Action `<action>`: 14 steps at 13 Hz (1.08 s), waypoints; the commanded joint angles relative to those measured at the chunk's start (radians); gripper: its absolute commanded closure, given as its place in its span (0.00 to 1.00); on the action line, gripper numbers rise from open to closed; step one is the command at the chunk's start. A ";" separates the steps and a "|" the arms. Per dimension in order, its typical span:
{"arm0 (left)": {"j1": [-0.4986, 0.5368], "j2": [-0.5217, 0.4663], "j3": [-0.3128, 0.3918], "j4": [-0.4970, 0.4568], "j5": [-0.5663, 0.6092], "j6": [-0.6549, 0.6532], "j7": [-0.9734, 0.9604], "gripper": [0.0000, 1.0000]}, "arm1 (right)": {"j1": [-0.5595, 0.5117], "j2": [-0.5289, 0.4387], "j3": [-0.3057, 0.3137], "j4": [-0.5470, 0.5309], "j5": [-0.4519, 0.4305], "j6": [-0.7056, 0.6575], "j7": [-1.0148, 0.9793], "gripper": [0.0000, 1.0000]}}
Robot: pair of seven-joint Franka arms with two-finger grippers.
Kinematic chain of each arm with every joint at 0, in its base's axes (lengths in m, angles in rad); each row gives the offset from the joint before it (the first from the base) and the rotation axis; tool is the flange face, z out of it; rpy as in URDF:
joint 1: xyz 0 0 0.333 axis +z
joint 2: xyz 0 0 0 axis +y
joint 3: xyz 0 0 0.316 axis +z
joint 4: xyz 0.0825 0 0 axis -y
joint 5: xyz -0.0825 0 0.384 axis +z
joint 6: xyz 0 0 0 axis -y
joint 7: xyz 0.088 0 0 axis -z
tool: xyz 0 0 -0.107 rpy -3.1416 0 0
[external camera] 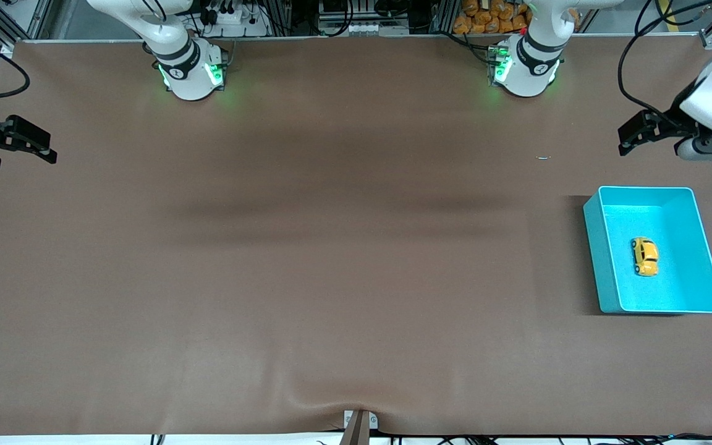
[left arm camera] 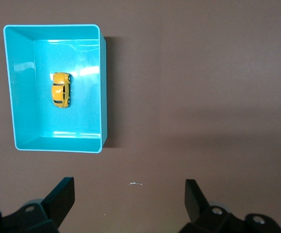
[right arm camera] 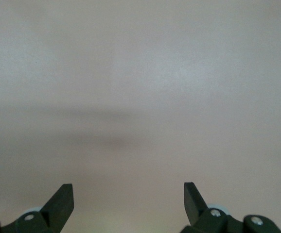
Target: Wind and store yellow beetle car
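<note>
Progress: the car [external camera: 645, 256] lies in the bin [external camera: 594, 247], so storing looks done; whether it was wound cannot be told
Left tool [external camera: 631, 137]: jaws wide, empty, over bare surface [external camera: 331, 278] just beside the bin, the car nearest this tool
Right tool [external camera: 19, 145]: jaws wide, empty, waiting at its own end, well apart from the car
Obstacles: none around the bin

Both arms are glossy white with black joint bands, green lights glowing at their bases and black cables trailing; each black two-fingered claw shows silver screws.
</note>
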 commanded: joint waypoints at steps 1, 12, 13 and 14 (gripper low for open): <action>-0.001 -0.009 -0.002 0.025 -0.022 -0.039 -0.012 0.00 | 0.010 -0.004 -0.007 -0.002 -0.012 0.004 -0.003 0.00; -0.007 0.017 -0.003 0.063 -0.024 -0.087 0.069 0.00 | 0.010 -0.003 -0.007 -0.002 -0.007 0.010 -0.003 0.00; -0.007 0.016 -0.003 0.063 -0.024 -0.087 0.069 0.00 | 0.010 -0.003 -0.007 -0.002 -0.006 0.010 -0.003 0.00; -0.007 0.016 -0.003 0.063 -0.024 -0.087 0.069 0.00 | 0.010 -0.003 -0.007 -0.002 -0.004 0.010 -0.003 0.00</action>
